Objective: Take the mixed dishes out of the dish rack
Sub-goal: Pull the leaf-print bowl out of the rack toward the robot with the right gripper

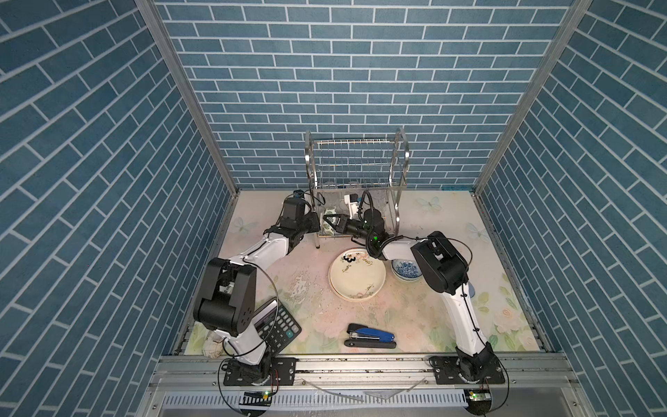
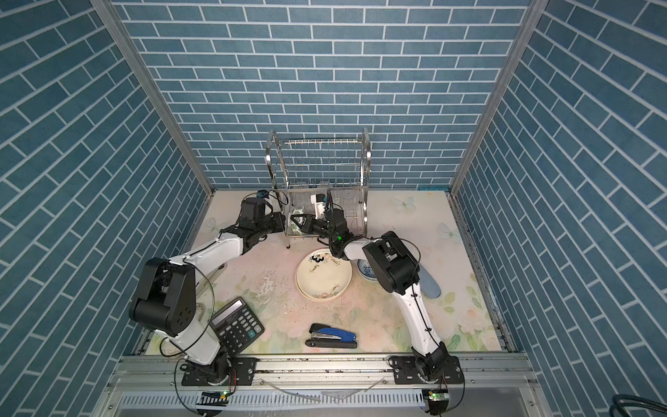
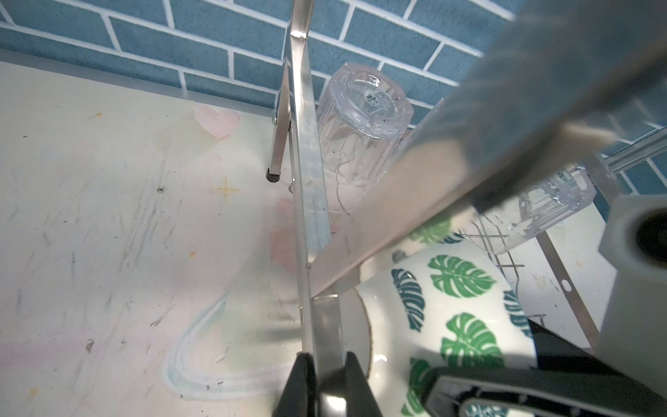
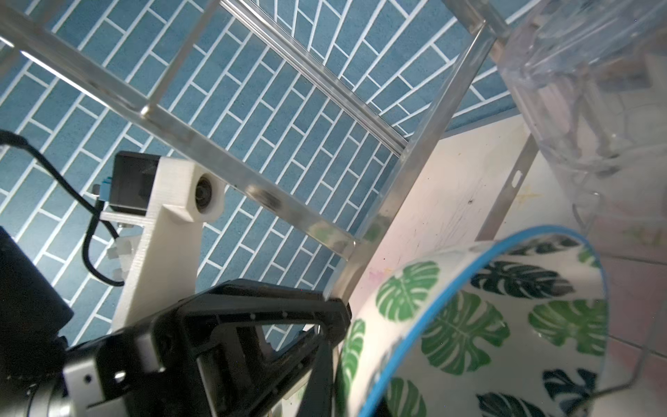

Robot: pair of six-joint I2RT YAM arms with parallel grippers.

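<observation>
The dish rack (image 1: 357, 162) stands at the back of the table. In its lower tier a green-leaf bowl (image 1: 327, 230) lies tilted on its side, seen close in the right wrist view (image 4: 505, 325) with its blue rim. My right gripper (image 1: 330, 220) reaches in from the right and is shut on that bowl's rim (image 4: 353, 397). At the rack's left side my left gripper (image 1: 318, 222) is shut on the flat steel side frame (image 3: 326, 361). Clear tumblers (image 3: 364, 119) (image 3: 541, 209) stand upside down in the lower tier behind the bowl.
A cream floral plate (image 1: 357, 276) lies stacked on another plate on the table in front of the rack. A blue-patterned bowl (image 1: 406, 269) sits to its right, under my right arm. A black calculator (image 1: 278, 326) and a blue stapler (image 1: 371, 335) lie near the front edge.
</observation>
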